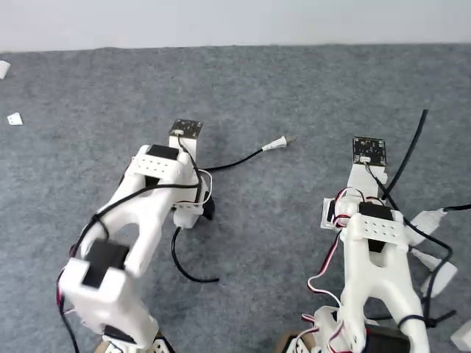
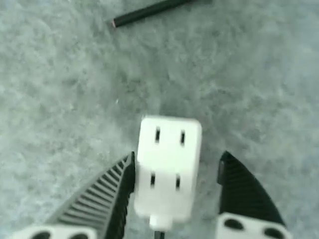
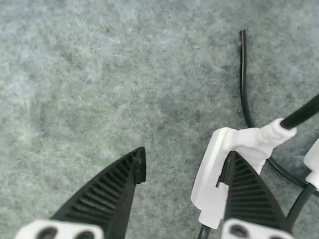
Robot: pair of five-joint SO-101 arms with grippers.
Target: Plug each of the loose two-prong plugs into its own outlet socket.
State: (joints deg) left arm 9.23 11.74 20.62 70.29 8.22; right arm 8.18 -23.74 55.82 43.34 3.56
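so, left gripper (image 2: 177, 158) sits low over the grey carpet (image 1: 294, 81) with its jaws spread – a white outlet block (image 2: 169, 144) lies flat between them, two pairs of slots facing up. one finger (image 2: 112, 194) is right at the block's side, the other finger (image 2: 241, 184) stands apart from it, so nothing is clamped. a cut black cable end (image 2: 144, 13) lies on the carpet beyond the block.

right gripper (image 3: 186, 154) is also down near the carpet, jaws wide and part of a white outlet block between them. a white connector (image 3: 212, 172) on a black cord (image 3: 243, 74) lies just outside one finger – prongs or slots, cannot tell.

in the high view a loose two-prong plug (image 1: 276, 144) lies on the carpet between the two arms, prongs pointing toward the right arm's side, well apart from both grippers.
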